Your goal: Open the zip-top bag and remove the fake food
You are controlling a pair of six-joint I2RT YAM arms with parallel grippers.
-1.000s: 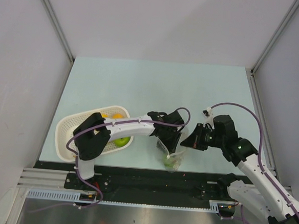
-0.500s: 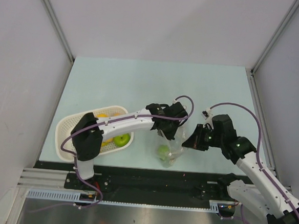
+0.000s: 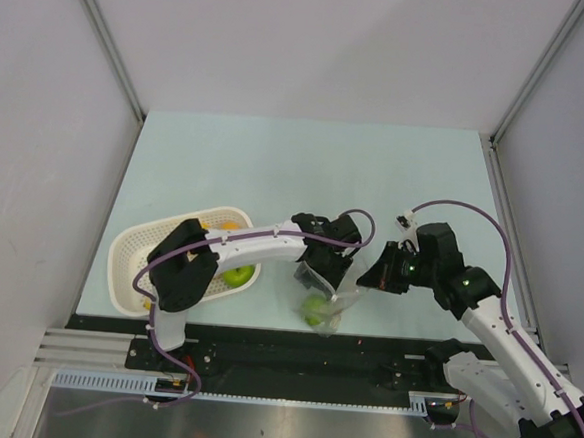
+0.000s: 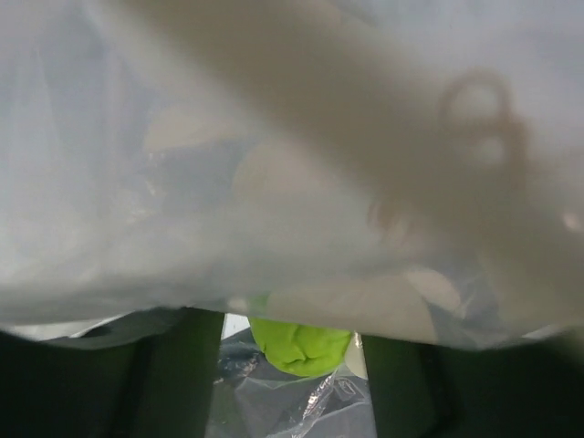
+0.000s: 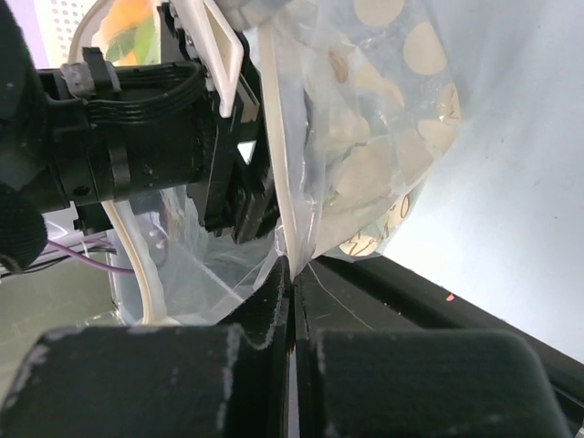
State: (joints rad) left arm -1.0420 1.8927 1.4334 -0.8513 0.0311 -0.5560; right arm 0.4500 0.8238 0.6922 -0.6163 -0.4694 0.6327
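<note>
The zip-top bag [image 3: 334, 304] hangs clear and crinkly between my two grippers near the table's front edge. A green apple [image 3: 314, 308] lies in its lower part. My left gripper [image 3: 321, 279] points down into the bag's mouth. In the left wrist view its jaws [image 4: 294, 319] stand apart, with the green apple [image 4: 301, 344] between and just beyond the fingertips [image 4: 178, 365]; plastic veils most of that view. My right gripper [image 3: 372, 279] is shut on the bag's edge [image 5: 290, 233], pinching the film between the pads [image 5: 274, 301].
A white perforated basket [image 3: 129, 253] stands at the left, holding a green apple [image 3: 236, 274] and an orange piece [image 3: 229, 227]. The left arm's forearm crosses over the basket's right rim. The table's dark front edge lies just below the bag.
My left gripper drew up and back from the bag, then came down into its mouth again. The bag and its apple shifted slightly left. The right gripper kept hold.
</note>
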